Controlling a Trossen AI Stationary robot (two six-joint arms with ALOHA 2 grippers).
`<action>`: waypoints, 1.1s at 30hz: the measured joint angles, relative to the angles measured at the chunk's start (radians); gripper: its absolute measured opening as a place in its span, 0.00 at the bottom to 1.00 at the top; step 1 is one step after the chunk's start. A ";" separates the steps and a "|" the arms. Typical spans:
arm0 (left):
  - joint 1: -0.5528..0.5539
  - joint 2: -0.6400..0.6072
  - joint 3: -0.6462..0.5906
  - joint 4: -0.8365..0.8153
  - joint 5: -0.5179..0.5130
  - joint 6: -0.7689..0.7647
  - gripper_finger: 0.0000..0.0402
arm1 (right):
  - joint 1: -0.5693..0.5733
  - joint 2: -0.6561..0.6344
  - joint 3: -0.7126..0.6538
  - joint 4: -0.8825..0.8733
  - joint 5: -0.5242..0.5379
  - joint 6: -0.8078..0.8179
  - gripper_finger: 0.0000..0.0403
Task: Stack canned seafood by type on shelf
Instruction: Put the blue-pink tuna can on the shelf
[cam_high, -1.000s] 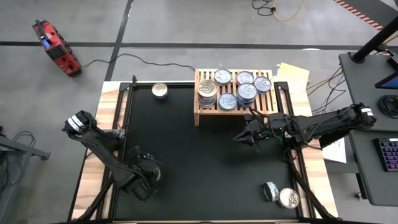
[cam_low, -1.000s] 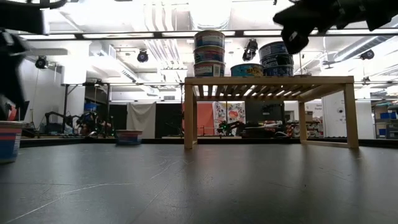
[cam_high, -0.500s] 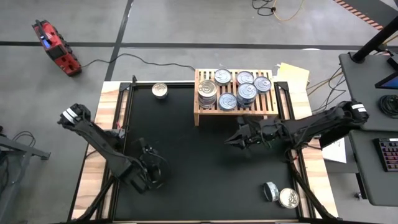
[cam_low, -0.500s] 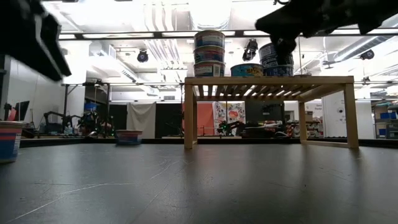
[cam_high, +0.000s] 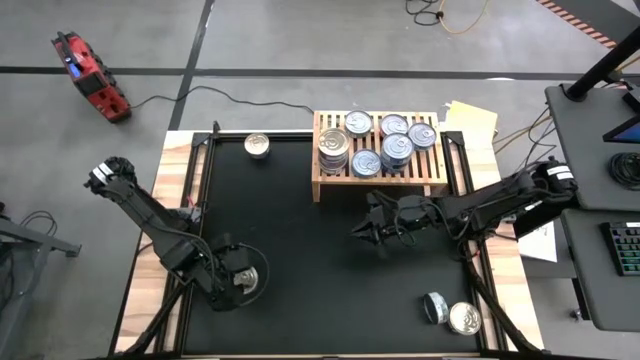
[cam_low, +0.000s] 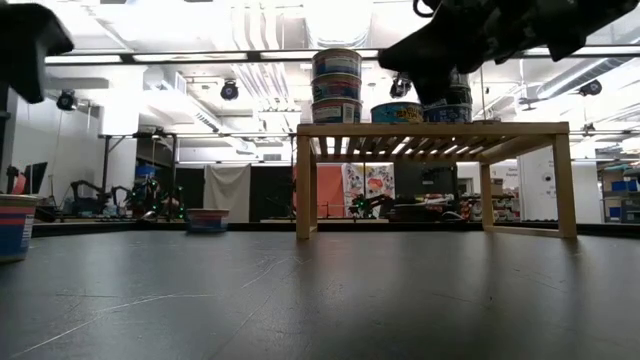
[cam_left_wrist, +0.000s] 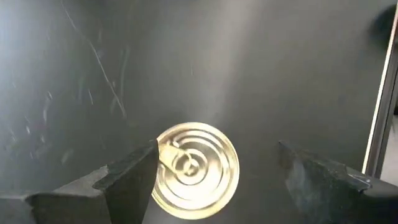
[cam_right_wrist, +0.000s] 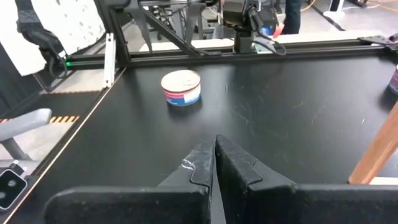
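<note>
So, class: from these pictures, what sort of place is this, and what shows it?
Probably a robotics lab or workshop. Two robot arms work at a table with a black mat; the low view shows strip ceiling lights and equipment stands behind; cables run across a bare grey floor.

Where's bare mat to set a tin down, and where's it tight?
Free: mid-mat between the left hand and right hand; also the strip between the lone can and the shelf. Crowded: the shelf top's stacks, and the mat corner with two tins.
</note>
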 joint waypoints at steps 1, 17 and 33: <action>0.000 0.004 0.000 -0.004 0.015 -0.011 0.77 | 0.000 0.005 0.002 0.001 0.000 0.000 0.02; -0.060 0.094 -0.007 -0.113 0.104 -0.192 0.77 | 0.000 0.005 0.002 0.001 0.000 -0.005 0.02; -0.153 0.180 -0.006 -0.082 0.106 -0.179 0.37 | 0.000 0.004 0.002 -0.004 0.000 0.000 0.02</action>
